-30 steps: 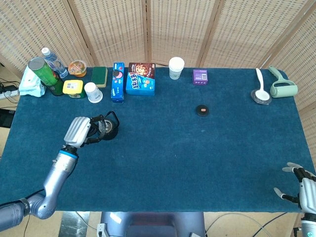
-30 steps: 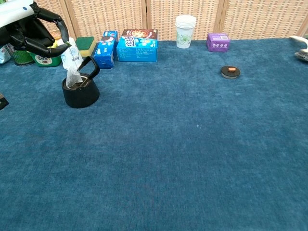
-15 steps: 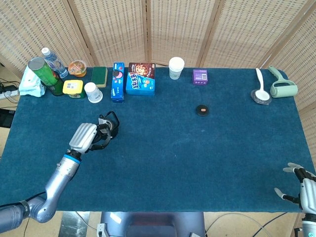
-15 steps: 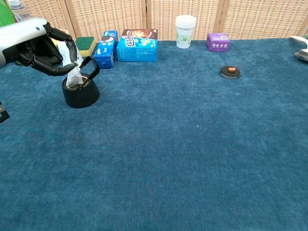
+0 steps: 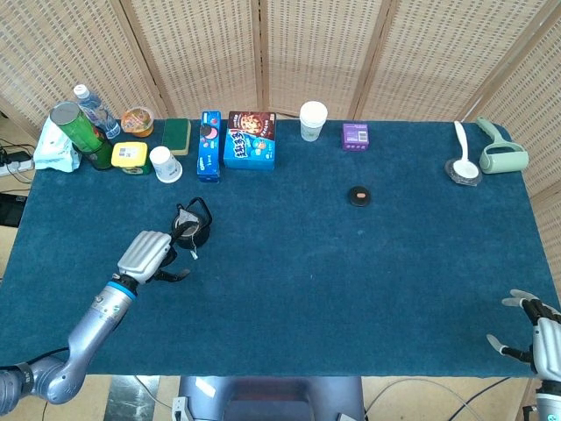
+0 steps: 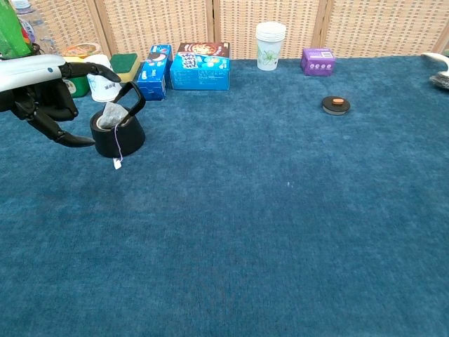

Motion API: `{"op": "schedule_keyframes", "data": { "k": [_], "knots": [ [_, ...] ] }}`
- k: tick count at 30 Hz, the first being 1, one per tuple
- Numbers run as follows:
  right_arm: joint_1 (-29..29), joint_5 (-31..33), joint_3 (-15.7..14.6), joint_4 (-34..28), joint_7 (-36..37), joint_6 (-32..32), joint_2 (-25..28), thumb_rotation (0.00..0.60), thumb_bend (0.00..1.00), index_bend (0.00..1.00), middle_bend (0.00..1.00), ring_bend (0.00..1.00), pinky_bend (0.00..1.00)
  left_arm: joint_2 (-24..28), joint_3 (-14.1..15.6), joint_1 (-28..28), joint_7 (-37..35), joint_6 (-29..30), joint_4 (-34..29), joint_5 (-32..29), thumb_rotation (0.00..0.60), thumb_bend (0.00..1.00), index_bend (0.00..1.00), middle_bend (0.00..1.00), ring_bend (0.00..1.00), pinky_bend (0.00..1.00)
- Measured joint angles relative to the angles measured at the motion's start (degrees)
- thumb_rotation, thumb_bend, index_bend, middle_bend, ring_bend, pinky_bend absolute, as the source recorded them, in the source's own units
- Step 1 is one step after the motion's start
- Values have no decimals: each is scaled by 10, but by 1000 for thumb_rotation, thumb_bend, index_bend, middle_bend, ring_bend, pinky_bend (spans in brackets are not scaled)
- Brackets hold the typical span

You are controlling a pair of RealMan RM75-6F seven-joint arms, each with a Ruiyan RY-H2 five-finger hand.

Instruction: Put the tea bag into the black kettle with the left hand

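Note:
The black kettle stands on the blue cloth at the left, also seen from above as the kettle. The tea bag rests in the kettle's mouth, its string hanging down the front to a small tag on the cloth. My left hand hovers just left of the kettle with fingers spread and nothing in them; from the head view the left hand sits nearer than the kettle. My right hand is low at the table's near right corner, fingers apart and empty.
Along the far edge stand a green can, a bottle, a yellow tub, a white cup, a sponge, blue snack boxes, a paper cup and a purple box. A small black lid lies mid-table.
My left hand let go of the tea bag, which now sits in the kettle with its tag outside. The hand drew back toward me and down.

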Motion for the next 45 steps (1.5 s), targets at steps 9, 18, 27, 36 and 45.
{"op": "schedule_keyframes", "data": {
  "k": [9,18,27,36,45],
  "knots": [
    [-1,-4,-2,-2,2,1,1,600,33,340,253,289,200,49,1,7,23,11,-28,-5,600,242,63,1000,1000,949],
    [1,-7,-3,-2,1,1,-1,600,33,340,253,289,200,121,11,-5,86,-34,-61,-54,600,697,0,1000,1000,949],
    [2,-8,-3,-2,4,-1,-3,600,33,340,254,289,200,211,33,-59,137,-158,-96,-150,600,967,0,1000,1000,959],
    [0,-8,-4,1,10,0,-3,600,35,340,268,289,200,246,72,-150,179,-240,-91,-281,600,950,0,1000,1000,959],
    [-3,-5,-4,3,12,1,-2,600,35,340,269,289,202,217,106,-213,198,-258,-57,-348,600,942,0,1000,1000,959]
  ]
}}
